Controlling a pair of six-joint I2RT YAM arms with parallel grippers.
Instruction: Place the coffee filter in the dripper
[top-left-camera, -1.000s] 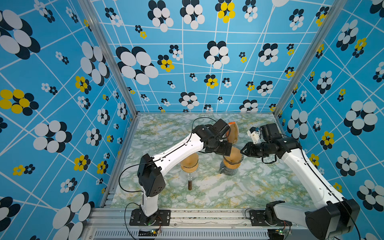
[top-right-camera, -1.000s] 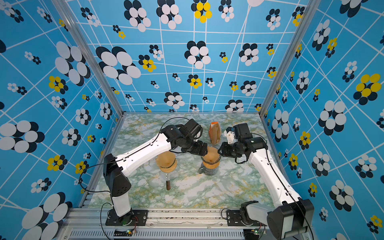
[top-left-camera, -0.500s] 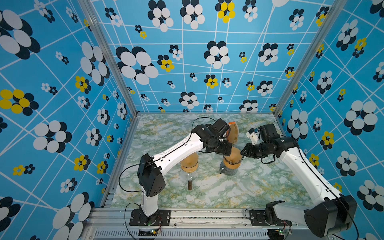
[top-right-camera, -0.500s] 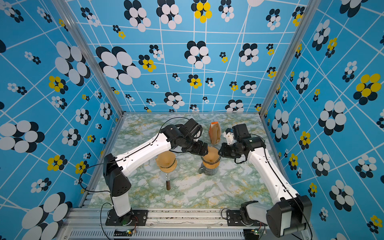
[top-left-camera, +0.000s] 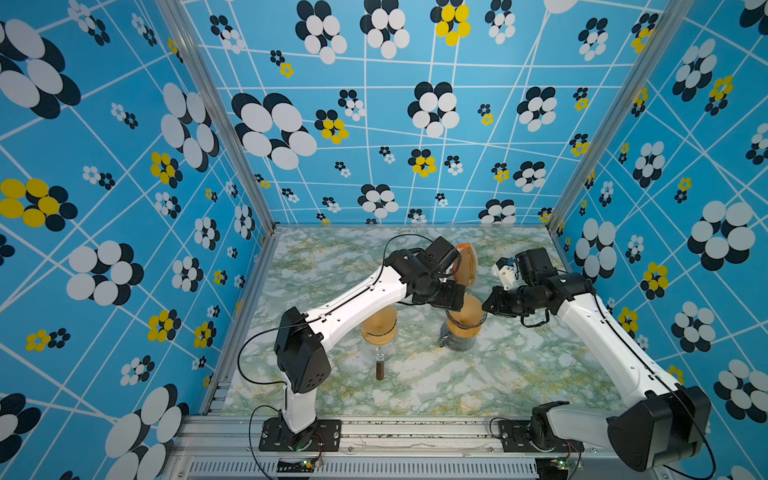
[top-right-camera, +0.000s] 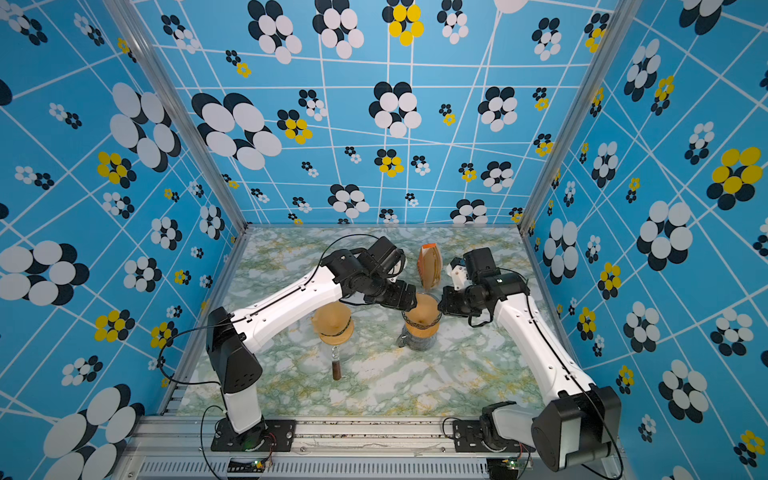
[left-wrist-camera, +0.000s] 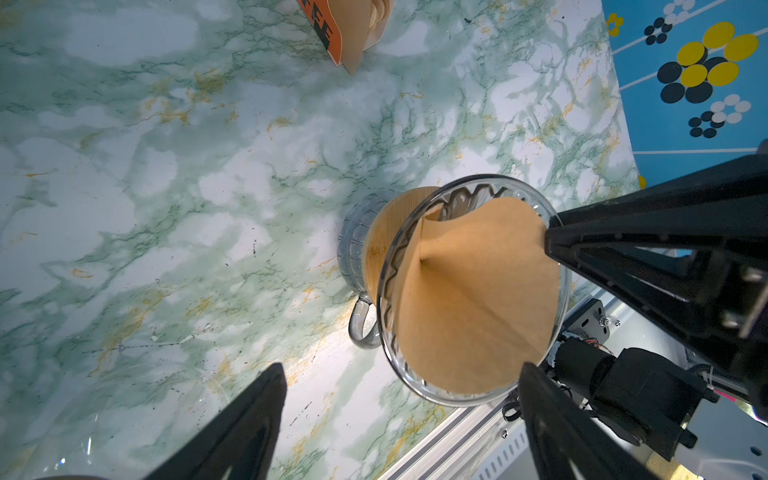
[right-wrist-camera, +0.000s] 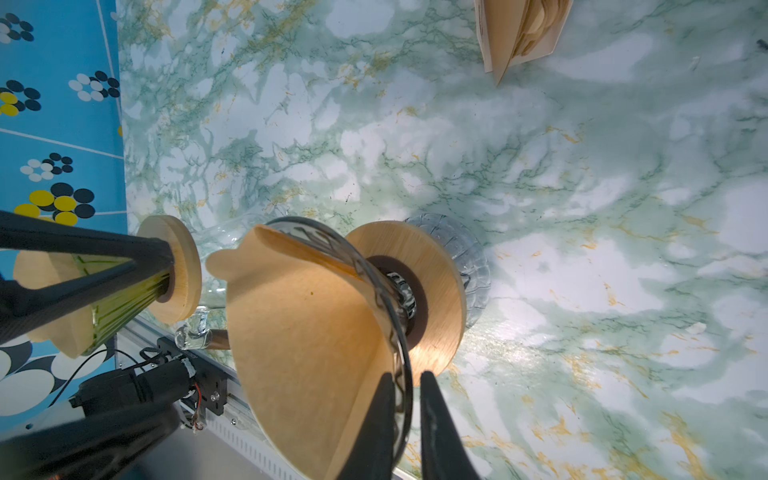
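The glass dripper (top-left-camera: 465, 320) (top-right-camera: 422, 321) stands on a clear mug (left-wrist-camera: 353, 245) at mid-table, with a wooden collar (right-wrist-camera: 436, 270). The brown coffee filter (left-wrist-camera: 473, 299) (right-wrist-camera: 307, 332) sits opened as a cone inside it. My right gripper (right-wrist-camera: 405, 376) (top-left-camera: 488, 307) has one finger inside the filter and the other outside the glass, pinched on the dripper's right rim. My left gripper (left-wrist-camera: 403, 368) (top-left-camera: 451, 297) hangs open above the dripper's left rim, holding nothing.
A second dripper (top-left-camera: 378, 326) (top-right-camera: 332, 322) with its own filter stands on a glass vessel to the left. The orange pack of filters (top-left-camera: 465, 266) (top-right-camera: 430, 266) stands upright behind the dripper. The table's front rail (left-wrist-camera: 457, 440) is close by.
The right jaws have narrowed onto the dripper's rim and filter edge, and the right arm has shifted slightly toward the dripper. The left arm and the dripper have stayed put.
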